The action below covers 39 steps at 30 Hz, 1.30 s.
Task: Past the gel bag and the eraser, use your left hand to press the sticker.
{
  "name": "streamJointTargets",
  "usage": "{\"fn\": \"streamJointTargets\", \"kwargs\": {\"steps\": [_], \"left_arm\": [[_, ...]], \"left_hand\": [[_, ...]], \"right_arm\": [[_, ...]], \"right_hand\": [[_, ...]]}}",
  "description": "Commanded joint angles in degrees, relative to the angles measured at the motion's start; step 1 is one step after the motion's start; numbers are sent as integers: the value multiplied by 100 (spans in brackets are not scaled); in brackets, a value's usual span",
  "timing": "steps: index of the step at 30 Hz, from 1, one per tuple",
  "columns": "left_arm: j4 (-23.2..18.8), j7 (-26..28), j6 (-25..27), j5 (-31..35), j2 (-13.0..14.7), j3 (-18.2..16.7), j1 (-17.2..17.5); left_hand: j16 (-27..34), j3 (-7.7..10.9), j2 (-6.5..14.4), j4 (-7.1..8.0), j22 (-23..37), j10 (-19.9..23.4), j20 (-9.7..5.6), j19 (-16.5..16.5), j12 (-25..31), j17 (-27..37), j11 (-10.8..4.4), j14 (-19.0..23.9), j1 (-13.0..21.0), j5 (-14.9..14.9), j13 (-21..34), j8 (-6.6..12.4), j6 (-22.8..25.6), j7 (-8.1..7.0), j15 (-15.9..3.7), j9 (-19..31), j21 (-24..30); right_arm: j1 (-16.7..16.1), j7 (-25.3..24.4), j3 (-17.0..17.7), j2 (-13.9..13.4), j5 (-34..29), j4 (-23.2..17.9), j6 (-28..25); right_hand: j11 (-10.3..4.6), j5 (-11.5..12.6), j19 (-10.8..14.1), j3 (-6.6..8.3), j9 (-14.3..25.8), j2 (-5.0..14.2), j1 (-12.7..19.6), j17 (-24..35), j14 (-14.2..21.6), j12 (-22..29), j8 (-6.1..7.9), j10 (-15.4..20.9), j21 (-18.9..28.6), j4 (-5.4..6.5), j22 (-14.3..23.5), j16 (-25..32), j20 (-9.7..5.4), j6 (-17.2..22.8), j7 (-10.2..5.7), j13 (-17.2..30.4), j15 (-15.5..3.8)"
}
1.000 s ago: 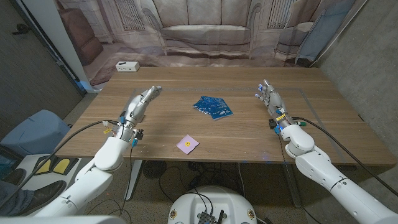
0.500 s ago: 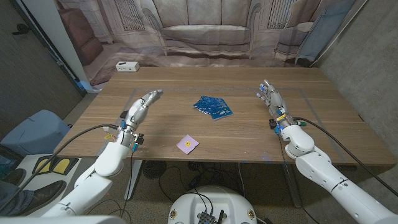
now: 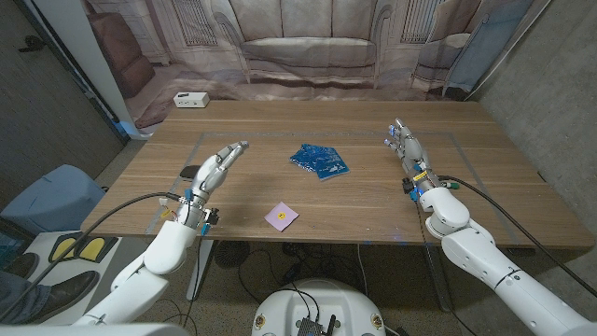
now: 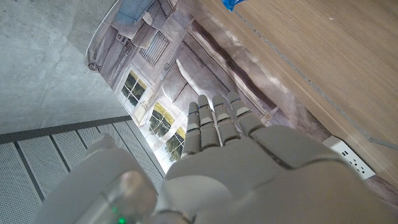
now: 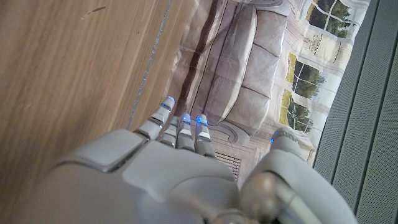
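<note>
A: Where's the sticker (image 3: 282,217)?

B: On the tabletop (image 3: 373,201) close to its near edge, a little left of the middle. It's a small pale purple square with a yellow mark, and nothing touches it.

A: And the left hand (image 3: 215,168)?

B: Holding nothing, fingers straight and close together, raised over the left part of the tabletop. Over the last second it has slid inward from the left edge and come a little nearer the front. I'd judge that as the start of the reach; the press itself isn't done, and the hand is well apart from the sticker.

A: The other things?

B: The blue gel bag (image 3: 320,160) lies toward the middle of the tabletop, beyond the sticker. The right hand (image 3: 407,149) is over the right part of the tabletop, unmoved, fingers straight, grasping nothing.

A: The eraser?

B: Hard to say. A small dark thing (image 3: 189,172) peeks out just beside the left hand, partly covered; it could be the eraser, I can't tell. The left wrist view only catches a blue corner of the gel bag (image 4: 231,4).
</note>
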Motion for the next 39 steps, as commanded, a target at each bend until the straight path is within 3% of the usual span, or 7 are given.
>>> {"fn": "streamJointTargets", "kwargs": {"steps": [1,12,26,39], "left_arm": [[-51,233,-141,443,-124,-22,224],[3,108,-348,433,-75,-23,280],[-172,245,-471,799,-123,-278,702],[-388,816,-201,2183,-154,-606,883]], "left_hand": [[-4,19,-1,-36,20,27,4,82,-8,18,8,26,38,6,9,15,91,7,9,9,-10],[-3,7,-10,-46,21,58,4,123,-13,18,-6,69,46,8,11,15,143,17,2,10,-14],[1,-13,-24,-62,21,125,29,170,-13,20,13,143,58,12,13,9,210,33,5,12,-28],[13,-30,-29,-73,22,164,16,278,-24,22,54,238,67,17,16,4,273,34,55,13,-16]], "right_arm": [[-71,-112,-20,38,-85,-88,4],[-93,-212,-69,64,-191,-187,-54],[-124,-256,-154,110,-290,-262,-70],[-204,-447,-225,166,-437,-417,-162]], "right_hand": [[-8,-24,16,-13,10,41,8,17,-47,-3,-2,-27,-15,-26,30,-17,13,36,-9,0,18],[-8,-28,18,-20,12,42,4,12,-48,-3,-10,-29,-37,-31,30,-17,17,35,-2,-1,23],[-3,-32,29,-29,14,46,-3,6,-48,2,-13,-18,-68,-39,31,-15,20,53,19,-4,23],[-9,-35,43,-36,15,50,-7,1,-42,6,-21,-10,-92,-46,32,-11,25,55,16,-5,25]]}}
